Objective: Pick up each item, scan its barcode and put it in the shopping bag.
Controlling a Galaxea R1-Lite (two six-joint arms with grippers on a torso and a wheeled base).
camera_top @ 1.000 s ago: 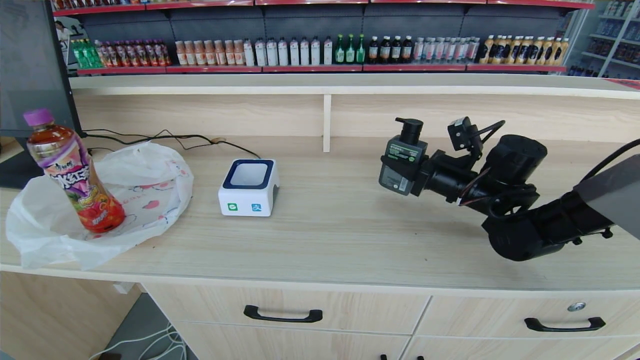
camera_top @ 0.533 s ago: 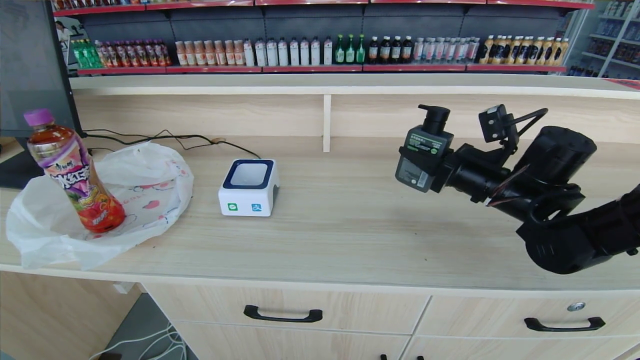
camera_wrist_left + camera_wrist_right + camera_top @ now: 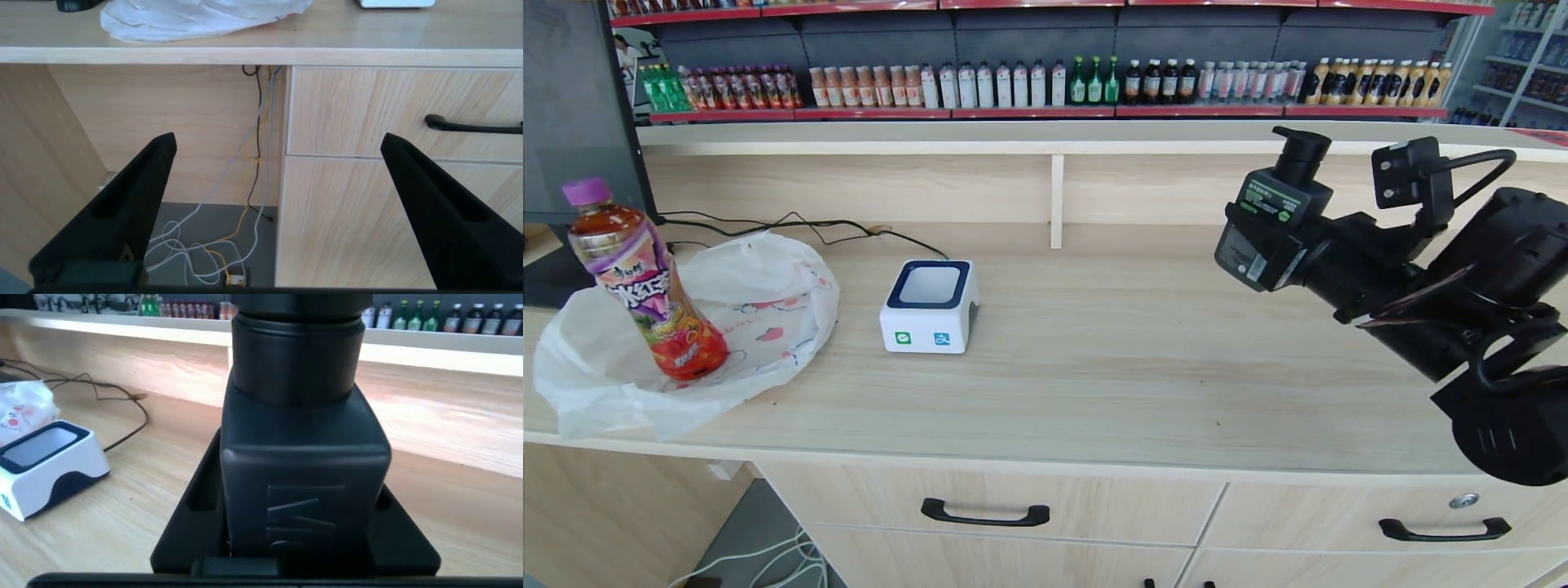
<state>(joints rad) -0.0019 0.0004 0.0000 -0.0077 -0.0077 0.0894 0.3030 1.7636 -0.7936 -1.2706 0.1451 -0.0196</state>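
Note:
My right gripper [image 3: 1278, 245] is shut on a dark grey square bottle [image 3: 1270, 220] with a black pump top, held in the air above the counter's right side, tilted. The same bottle [image 3: 302, 457] sits close up between the gripper's black fingers [image 3: 184, 518]. The white barcode scanner [image 3: 929, 306] with its blue-rimmed window stands mid-counter, well to the left of the bottle, and its corner appears as the scanner [image 3: 45, 465]. A white shopping bag [image 3: 686, 327] lies at the counter's left with a purple-capped tea bottle [image 3: 641, 282] standing in it. My left gripper [image 3: 278, 212] hangs open below the counter edge.
Black cables [image 3: 792, 224] run along the counter's back behind the scanner. A raised wooden ledge [image 3: 1054, 147] borders the far side, with drink shelves beyond. A dark monitor [image 3: 572, 122] stands at the far left. Drawers with black handles [image 3: 984, 514] are below the front edge.
My right arm has lifted the dark pump bottle up and to the right, away from the scanner. The bag, tea bottle and scanner have stayed put.

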